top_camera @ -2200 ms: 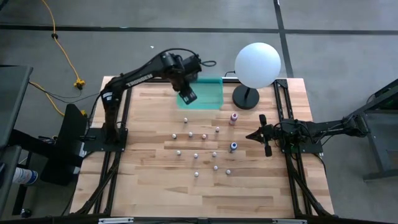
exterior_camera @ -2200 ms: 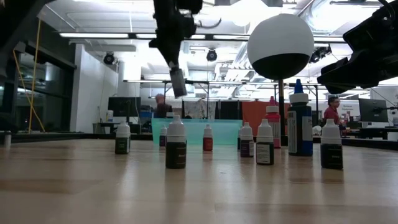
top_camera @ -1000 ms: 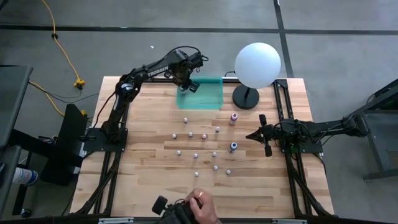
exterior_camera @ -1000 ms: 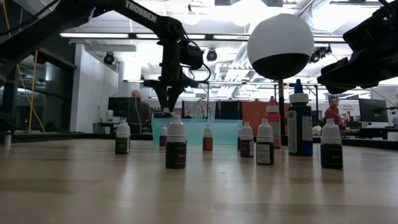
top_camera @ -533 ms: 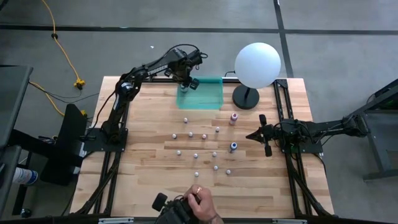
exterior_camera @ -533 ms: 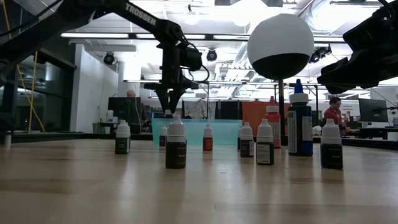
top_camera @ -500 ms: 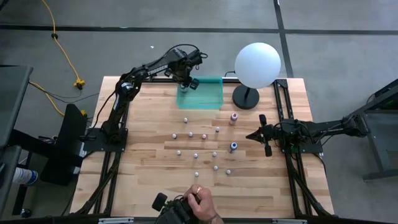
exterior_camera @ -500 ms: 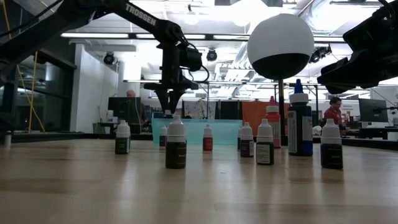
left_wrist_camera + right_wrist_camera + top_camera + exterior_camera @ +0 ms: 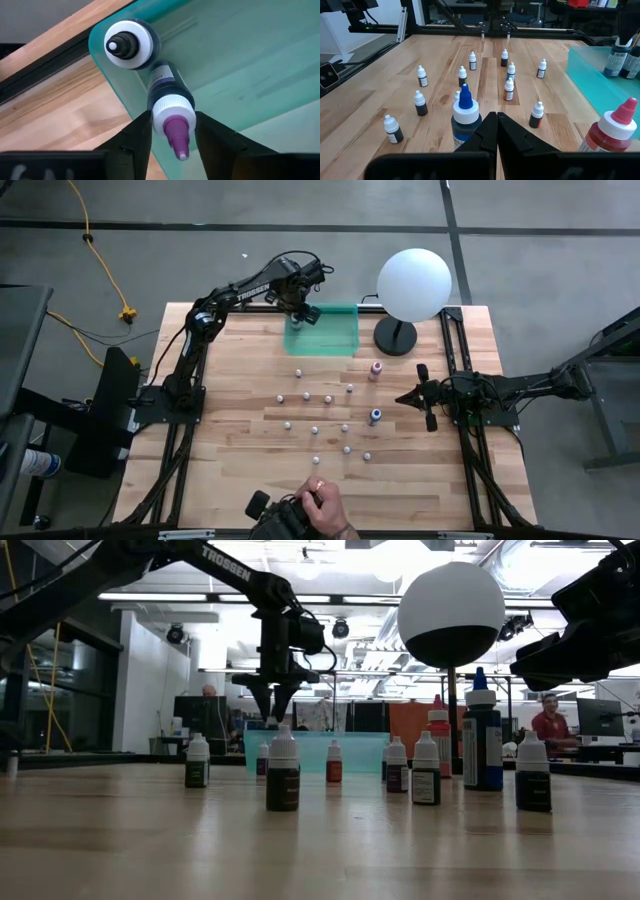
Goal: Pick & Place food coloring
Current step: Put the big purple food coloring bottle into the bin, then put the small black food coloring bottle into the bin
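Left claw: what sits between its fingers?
In the left wrist view, a purple-tipped food coloring bottle stands between the left claw fingers, inside the teal tray.

The wooden counter [image 9: 240, 470] stood on a grey floor [image 9: 560, 270] with dark lines across it. A yellow cable [image 9: 100, 255] lay on that floor. Beyond the counter was a big room with long ceiling lights [image 9: 160, 596], screens [image 9: 600, 716] and a person in red [image 9: 547, 726] sitting far off.

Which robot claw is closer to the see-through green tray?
Left. The left gripper hangs right over the translucent teal-green tray, at its corner. The right gripper waits off by the table's right side, past the tall blue-capped bottle.
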### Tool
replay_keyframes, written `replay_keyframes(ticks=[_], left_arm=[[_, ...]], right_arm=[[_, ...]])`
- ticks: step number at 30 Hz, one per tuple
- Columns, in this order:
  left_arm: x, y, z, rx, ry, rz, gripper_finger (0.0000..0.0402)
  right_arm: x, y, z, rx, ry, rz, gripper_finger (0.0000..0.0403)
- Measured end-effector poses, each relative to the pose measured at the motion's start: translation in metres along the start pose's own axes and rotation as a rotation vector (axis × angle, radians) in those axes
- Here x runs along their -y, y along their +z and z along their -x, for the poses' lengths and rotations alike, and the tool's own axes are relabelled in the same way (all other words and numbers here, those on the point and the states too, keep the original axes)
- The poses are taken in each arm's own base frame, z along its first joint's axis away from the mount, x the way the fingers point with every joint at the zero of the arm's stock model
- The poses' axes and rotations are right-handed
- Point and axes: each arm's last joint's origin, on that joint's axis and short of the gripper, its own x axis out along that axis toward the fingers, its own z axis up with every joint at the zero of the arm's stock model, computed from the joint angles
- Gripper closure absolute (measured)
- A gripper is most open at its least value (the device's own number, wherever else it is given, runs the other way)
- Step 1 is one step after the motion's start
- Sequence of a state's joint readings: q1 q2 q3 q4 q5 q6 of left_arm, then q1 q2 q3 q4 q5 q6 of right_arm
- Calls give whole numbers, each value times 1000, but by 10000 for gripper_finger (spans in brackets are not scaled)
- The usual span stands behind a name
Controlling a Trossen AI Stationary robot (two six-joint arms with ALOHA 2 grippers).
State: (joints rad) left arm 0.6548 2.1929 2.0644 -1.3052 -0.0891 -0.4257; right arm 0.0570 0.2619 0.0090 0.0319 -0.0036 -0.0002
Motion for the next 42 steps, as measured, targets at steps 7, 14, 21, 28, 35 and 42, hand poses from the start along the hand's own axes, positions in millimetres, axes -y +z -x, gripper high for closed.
replay_keyframes(ticks=[7,14,21,28,35,42], left_arm=[[0,0,0,-1,3,-3,240],[1,1,1,14,-2,-12,239],[7,3,16,58,-16,-66,238],[15,4,35,114,-42,-122,238],[18,-3,62,131,-27,-180,238],[28,-14,90,191,-51,-273,238]], right_arm=[[0,0,0,0,0,0,402],[0,0,0,0,0,0,402],[0,0,0,1,0,0,402],[0,0,0,0,0,0,402],[0,0,0,0,0,0,402],[0,0,0,0,-1,0,402]])
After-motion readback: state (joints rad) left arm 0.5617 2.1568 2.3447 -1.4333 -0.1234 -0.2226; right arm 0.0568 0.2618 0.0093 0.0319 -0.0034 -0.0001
